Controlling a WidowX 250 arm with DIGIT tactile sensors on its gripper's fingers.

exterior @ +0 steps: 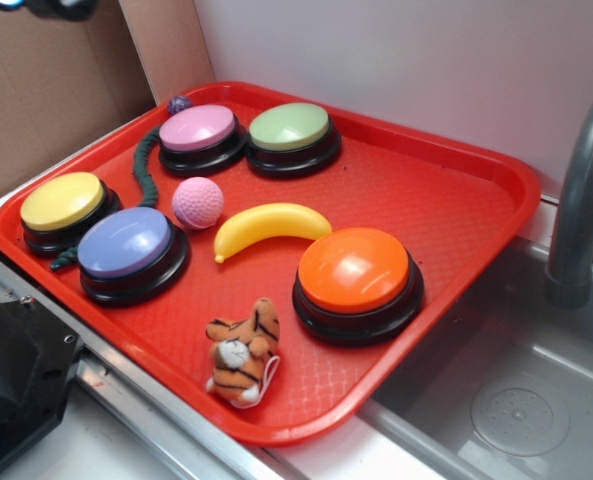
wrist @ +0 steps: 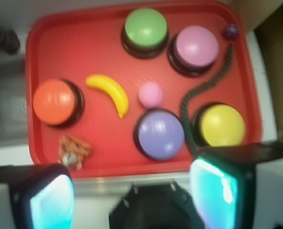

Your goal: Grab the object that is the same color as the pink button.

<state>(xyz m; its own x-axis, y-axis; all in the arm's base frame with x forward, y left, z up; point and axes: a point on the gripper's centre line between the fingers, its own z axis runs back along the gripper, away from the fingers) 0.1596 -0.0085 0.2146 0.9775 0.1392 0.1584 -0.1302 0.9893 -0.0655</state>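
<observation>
Gripper (wrist: 131, 193) fingers (wrist: 213, 191) wide apart, empty

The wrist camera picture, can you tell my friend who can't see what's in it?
A red tray seen from above holds five big buttons: green, pink, orange, purple and yellow. Between them lie a small pink ball, a banana, a toy tiger and a dark rope. The open gripper frames the bottom edge.

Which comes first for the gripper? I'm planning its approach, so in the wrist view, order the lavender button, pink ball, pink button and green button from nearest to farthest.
The gripper sits at the bottom edge of the view, fingers apart.
1. Lavender button: just above the gap between the fingers.
2. Pink ball: directly beyond that button.
3. Pink button: upper right of the tray.
4. Green button: top centre, only slightly beyond the pink button.
</observation>
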